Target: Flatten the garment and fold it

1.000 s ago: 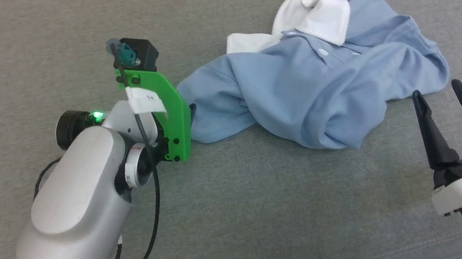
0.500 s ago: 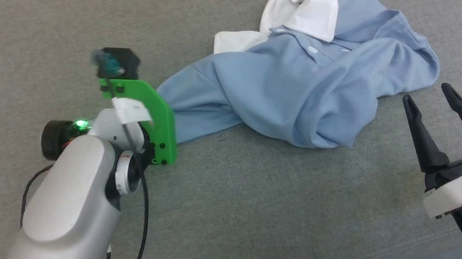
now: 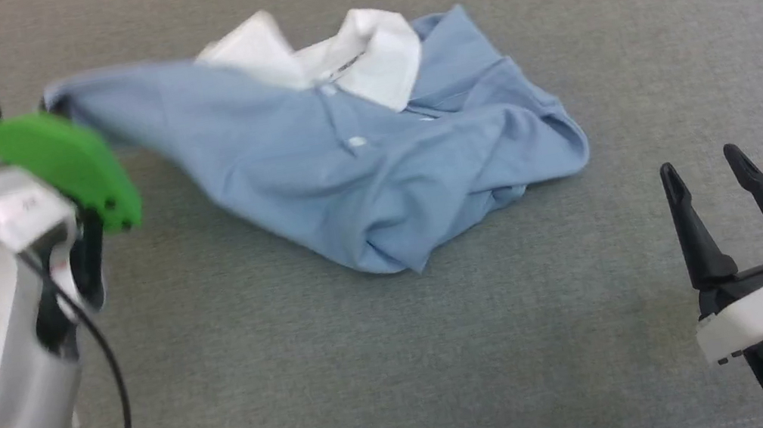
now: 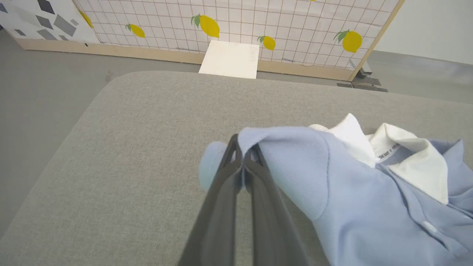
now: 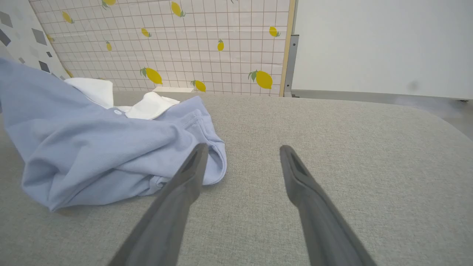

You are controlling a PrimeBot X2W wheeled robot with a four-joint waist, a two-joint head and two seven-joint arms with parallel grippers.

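Left wrist view: a grey fabric-covered surface, with a rounded corner at 10 o'clock, lies across the lower field. At 12 o'clock stands a white grid panel printed with yellow lemons, edged below by a pale wooden frame; a white square board sits at its base. A panel with grey geometric shapes appears at 10 o'clock, above grey floor. Right wrist view: a plain white wall at 1 o'clock, just beside a grey metal post.
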